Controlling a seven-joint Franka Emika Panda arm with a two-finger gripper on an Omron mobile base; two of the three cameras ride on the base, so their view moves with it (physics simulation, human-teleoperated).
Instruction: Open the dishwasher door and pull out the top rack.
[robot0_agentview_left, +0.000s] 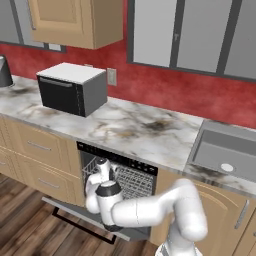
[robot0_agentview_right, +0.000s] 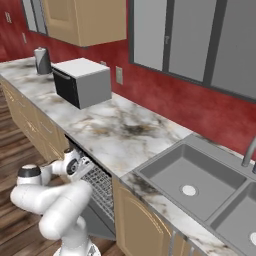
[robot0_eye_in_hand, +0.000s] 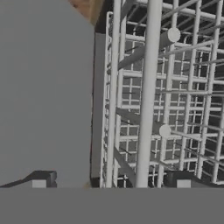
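Observation:
The dishwasher door (robot0_agentview_left: 65, 207) hangs lowered and open, with its black bar handle (robot0_agentview_left: 82, 227) at the front edge. The top rack (robot0_agentview_left: 134, 181) of silver-white wire sits just under the black control strip (robot0_agentview_left: 120, 161). My gripper (robot0_agentview_left: 100, 165) reaches into the opening at the rack's left front corner. In the right base view the gripper (robot0_agentview_right: 80, 165) meets the rack (robot0_agentview_right: 101, 189) at its near edge. In the hand view the gripper (robot0_eye_in_hand: 111, 181) is open, and a thick rail of the rack (robot0_eye_in_hand: 148, 96) runs between its fingertips (robot0_eye_in_hand: 181, 180), nearer one of them. Nothing is clamped.
A microwave (robot0_agentview_left: 72, 88) stands on the marble counter (robot0_agentview_left: 145, 132), and a sink (robot0_agentview_left: 227, 150) lies to the right. Tan drawers (robot0_agentview_left: 35, 150) flank the dishwasher on the left and a cabinet door (robot0_agentview_left: 225, 210) on the right. A flat grey panel (robot0_eye_in_hand: 43, 87) sits close beside one finger.

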